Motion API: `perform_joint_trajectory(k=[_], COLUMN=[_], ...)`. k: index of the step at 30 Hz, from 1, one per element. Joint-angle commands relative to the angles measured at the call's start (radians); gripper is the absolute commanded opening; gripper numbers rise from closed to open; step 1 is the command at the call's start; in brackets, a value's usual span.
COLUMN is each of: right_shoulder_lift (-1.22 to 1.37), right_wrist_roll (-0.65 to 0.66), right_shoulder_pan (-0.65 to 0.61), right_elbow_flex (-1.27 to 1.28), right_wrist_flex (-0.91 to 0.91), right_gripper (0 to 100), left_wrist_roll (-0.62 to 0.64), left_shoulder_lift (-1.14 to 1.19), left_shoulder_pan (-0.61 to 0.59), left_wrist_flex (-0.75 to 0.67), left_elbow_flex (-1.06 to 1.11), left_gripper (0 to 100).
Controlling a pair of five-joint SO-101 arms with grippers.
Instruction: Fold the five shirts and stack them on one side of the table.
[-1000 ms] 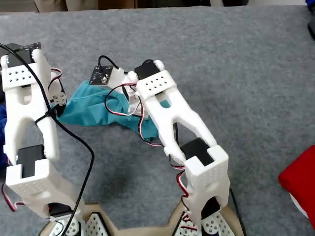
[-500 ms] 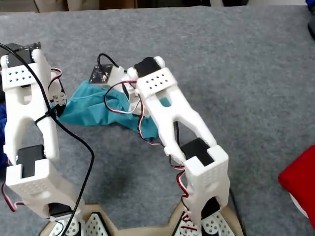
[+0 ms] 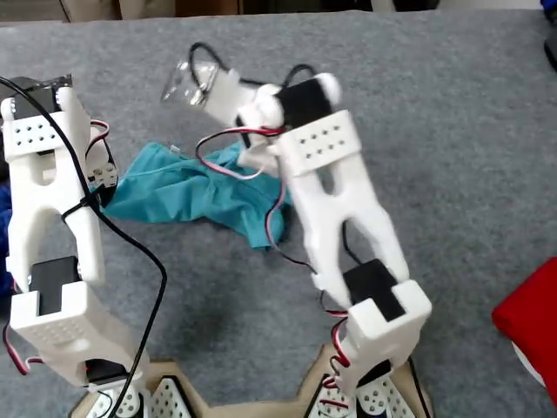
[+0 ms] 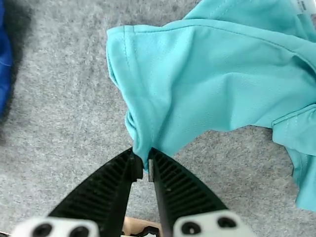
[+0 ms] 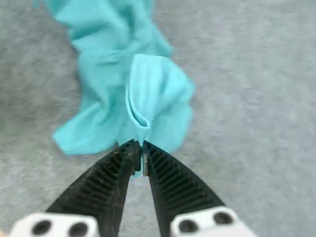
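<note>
A teal shirt (image 3: 183, 196) lies crumpled on the grey table between the two arms. My left gripper (image 4: 144, 169) is shut on a folded edge of the teal shirt (image 4: 212, 84), at the shirt's left end in the high view (image 3: 104, 187). My right gripper (image 5: 139, 154) is shut on a bunched fold of the teal shirt (image 5: 148, 94) and holds that part lifted, with cloth hanging down to the table. In the high view the right arm (image 3: 313, 148) stretches over the shirt's right side and hides its gripper.
A red shirt (image 3: 531, 318) lies at the table's right edge. A blue shirt (image 4: 4, 54) sits at the left edge, beside the left arm (image 3: 43, 200). Open grey table surface (image 3: 435, 131) spreads to the far side and right.
The right arm has swung up and toward the far side of the table, lifting its pinched fold of the teal shirt and uncovering more cloth. The left arm has kept still.
</note>
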Motion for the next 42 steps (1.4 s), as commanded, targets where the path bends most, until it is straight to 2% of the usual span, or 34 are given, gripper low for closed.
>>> perform_joint_trajectory(k=[1, 9, 19, 25, 32, 37, 42], right_shoulder_lift=[-0.09, -0.116, -0.088, -0.019, 0.094, 0.128, 0.131], right_wrist_roll=[-0.008, -0.008, -0.152, -0.27, -0.33, -0.353, -0.451], right_shoulder_pan=[0.061, 0.176, 0.366, 0.406, 0.433, 0.512, 0.579], right_elbow_flex=[-0.104, -0.274, -0.282, -0.282, -0.286, -0.288, -0.282], right_wrist_flex=[0.005, -0.011, -0.252, -0.308, -0.405, -0.514, -0.559], right_gripper=[0.5, 0.5, 0.5, 0.5, 0.5, 0.5, 0.5], left_wrist_roll=[-0.008, -0.008, -0.006, -0.002, -0.003, -0.005, -0.008], left_shoulder_lift=[-0.047, -0.053, -0.054, -0.054, -0.056, -0.134, -0.312], left_shoulder_pan=[-0.005, -0.006, -0.048, -0.032, -0.009, -0.02, -0.02], left_wrist_flex=[0.009, 0.009, 0.009, 0.009, 0.011, 0.011, 0.011], left_elbow_flex=[-0.009, -0.011, -0.155, -0.281, -0.354, -0.353, -0.361], left_gripper=[2, 2, 2, 2, 2, 2, 2])
